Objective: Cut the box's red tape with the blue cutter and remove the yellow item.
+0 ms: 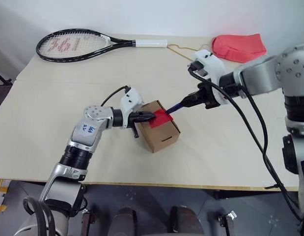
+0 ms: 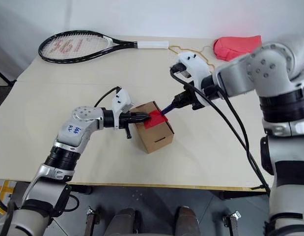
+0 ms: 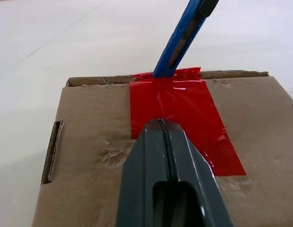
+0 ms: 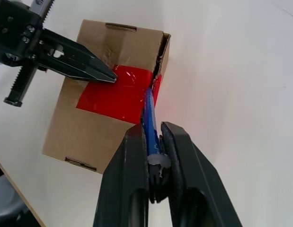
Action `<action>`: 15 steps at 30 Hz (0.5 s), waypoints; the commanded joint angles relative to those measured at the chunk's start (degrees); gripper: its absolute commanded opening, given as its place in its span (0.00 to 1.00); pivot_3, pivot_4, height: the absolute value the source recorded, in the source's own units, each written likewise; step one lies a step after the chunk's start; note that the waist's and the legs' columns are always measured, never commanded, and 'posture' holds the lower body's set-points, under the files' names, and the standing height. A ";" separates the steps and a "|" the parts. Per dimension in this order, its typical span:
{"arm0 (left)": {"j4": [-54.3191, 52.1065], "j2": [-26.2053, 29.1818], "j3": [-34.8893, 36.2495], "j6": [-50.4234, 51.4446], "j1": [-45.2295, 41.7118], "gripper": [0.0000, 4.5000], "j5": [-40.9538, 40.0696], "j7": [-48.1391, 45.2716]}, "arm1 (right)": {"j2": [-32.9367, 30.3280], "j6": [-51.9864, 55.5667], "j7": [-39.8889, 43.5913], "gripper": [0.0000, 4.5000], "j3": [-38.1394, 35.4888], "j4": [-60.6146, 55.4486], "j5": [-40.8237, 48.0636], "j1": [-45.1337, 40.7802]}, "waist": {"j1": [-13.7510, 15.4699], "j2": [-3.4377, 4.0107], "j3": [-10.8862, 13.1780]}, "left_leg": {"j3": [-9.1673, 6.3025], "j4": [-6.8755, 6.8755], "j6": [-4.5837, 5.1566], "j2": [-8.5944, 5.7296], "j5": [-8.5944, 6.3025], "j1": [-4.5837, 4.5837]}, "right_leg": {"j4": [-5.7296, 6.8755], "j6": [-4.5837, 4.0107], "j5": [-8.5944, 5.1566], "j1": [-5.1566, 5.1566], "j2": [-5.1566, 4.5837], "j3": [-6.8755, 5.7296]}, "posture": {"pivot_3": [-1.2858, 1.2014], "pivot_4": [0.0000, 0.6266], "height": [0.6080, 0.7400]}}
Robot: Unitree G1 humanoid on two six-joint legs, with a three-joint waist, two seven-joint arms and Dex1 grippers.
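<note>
on box (image 1: 160,132) top, blue cutter (image 4: 149,120) tip meets red tape (image 3: 184,113) edge.

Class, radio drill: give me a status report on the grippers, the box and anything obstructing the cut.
Left gripper shut, tips pressing the red tape. Right gripper shut on the blue cutter, tip at the box edge seam. Nothing blocking the cut.
</note>
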 commanded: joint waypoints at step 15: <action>3.30 -2.20 -2.50 1.73 3.36 0.00 2.86 2.42 | -13.70 0.28 6.69 0.03 20.58 -0.92 16.83 -8.03 | 1.23 -0.01 -0.04 | 0.07 -0.05 0.01 0.00 -0.01 0.04 | -0.10 -0.01 0.00 0.01 0.00 0.03 | 0.52 0.24 1.00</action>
